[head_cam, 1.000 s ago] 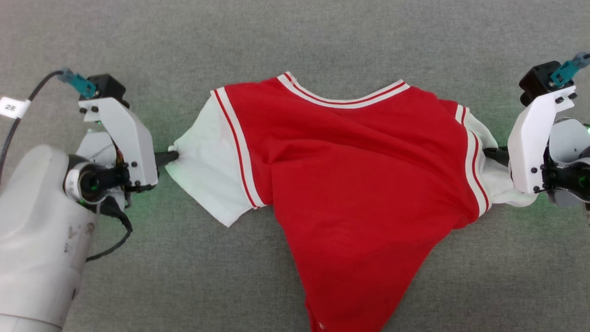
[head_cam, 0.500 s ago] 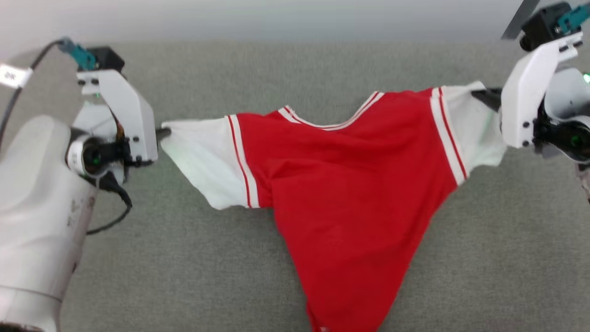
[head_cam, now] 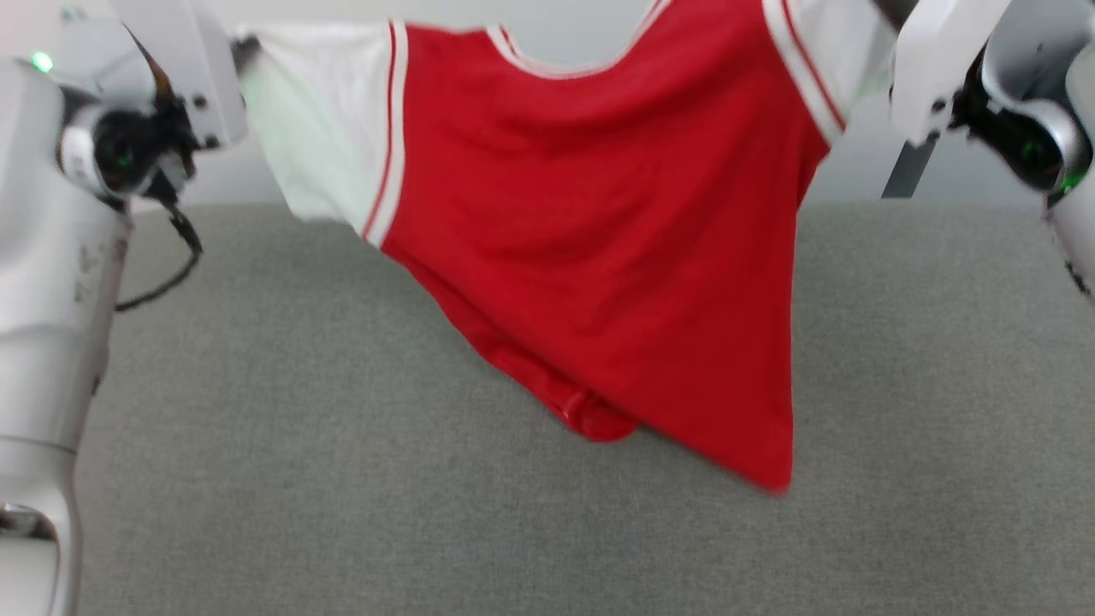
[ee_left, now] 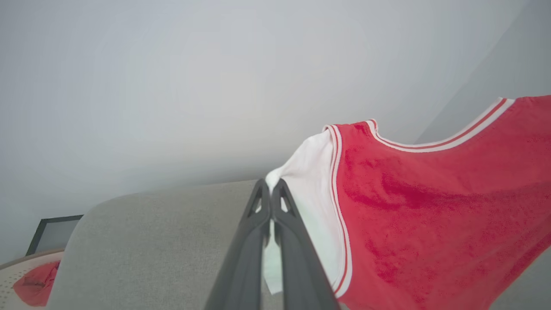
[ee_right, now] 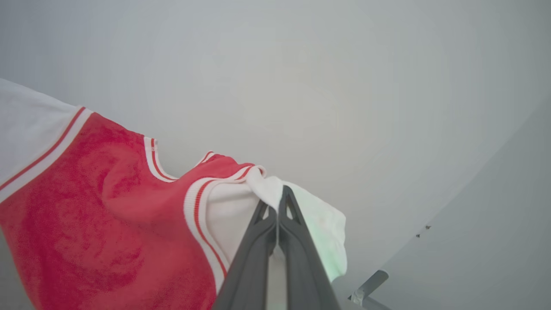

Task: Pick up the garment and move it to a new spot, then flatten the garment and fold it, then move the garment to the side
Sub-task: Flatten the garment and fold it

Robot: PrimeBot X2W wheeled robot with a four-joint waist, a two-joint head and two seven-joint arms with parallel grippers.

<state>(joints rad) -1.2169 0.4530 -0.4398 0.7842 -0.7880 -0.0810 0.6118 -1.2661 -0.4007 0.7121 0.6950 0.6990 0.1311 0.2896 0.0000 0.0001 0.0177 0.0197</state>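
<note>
A second ago the garment (head_cam: 616, 257) lay spread on the grey desk (head_cam: 342, 479). Now I have it hanging, hem low near the surface. The left pincer (ee_left: 270, 185) and right pincer (ee_right: 275, 198) stay clamped on its white sleeves, so the carry looks ready to begin.

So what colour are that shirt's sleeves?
The sleeves are white, with red-and-white striped trim at the seams; the left wrist view shows it best.

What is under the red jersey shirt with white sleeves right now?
Grey woven surface lies below the red jersey shirt, which hangs from the left gripper and right gripper. The patch behind the hanging cloth is covered, so unseen.
</note>
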